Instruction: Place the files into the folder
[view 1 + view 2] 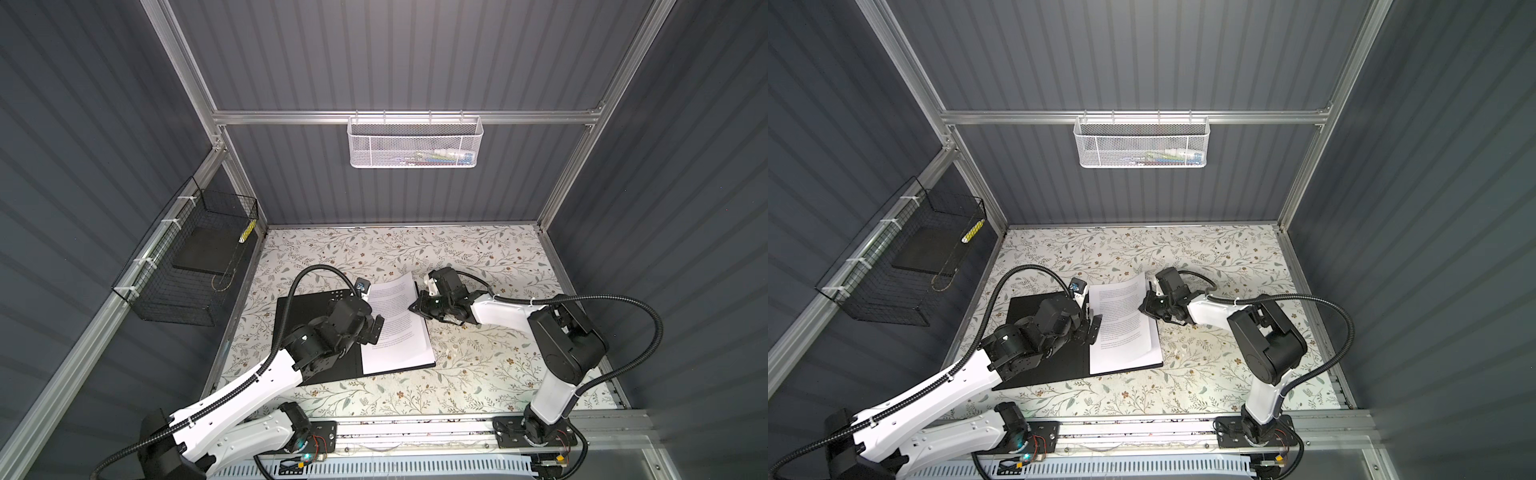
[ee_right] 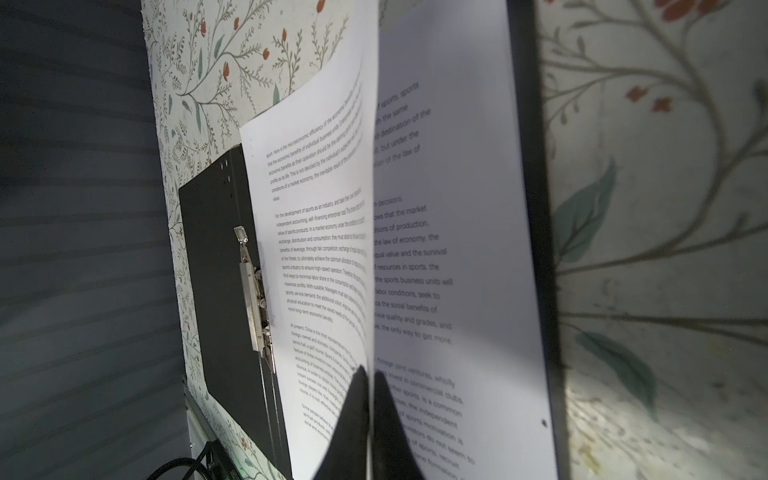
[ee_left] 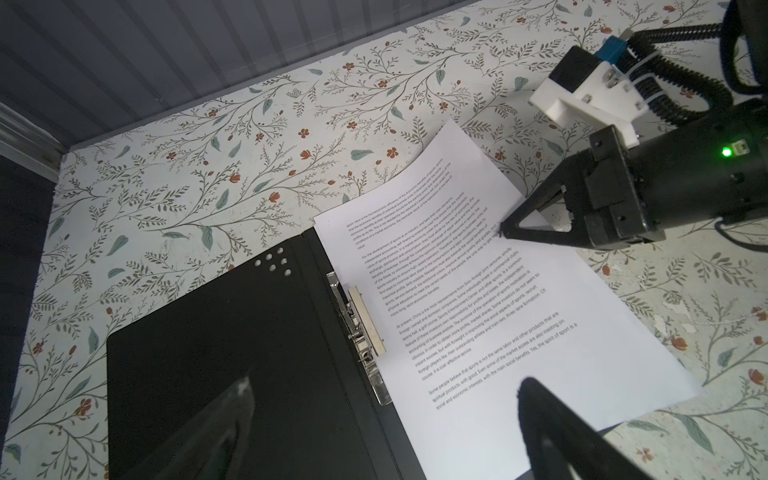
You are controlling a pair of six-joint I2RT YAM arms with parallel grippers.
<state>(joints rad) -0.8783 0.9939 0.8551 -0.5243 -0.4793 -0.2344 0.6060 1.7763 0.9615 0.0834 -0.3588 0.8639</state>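
Note:
The folder (image 1: 301,309) (image 1: 1025,311) lies open on the table, black inside up, with a metal clip (image 3: 357,324) (image 2: 253,299) along its spine. The files (image 1: 395,320) (image 1: 1121,324) (image 3: 478,311) rest on its right half. My right gripper (image 1: 411,308) (image 1: 1140,308) (image 3: 503,230) (image 2: 370,374) is shut on the right edge of the top sheet (image 2: 316,249), which is raised and bowed above a flat sheet (image 2: 457,249) below. My left gripper (image 1: 372,330) (image 1: 1092,328) (image 3: 386,415) hovers open over the spine, one finger above the black flap, one above the paper.
A white mesh basket (image 1: 415,141) hangs on the back wall. A black wire basket (image 1: 187,266) on the left wall holds a dark slab (image 1: 208,253). The floral table (image 1: 478,266) stretches behind and to the right of the folder.

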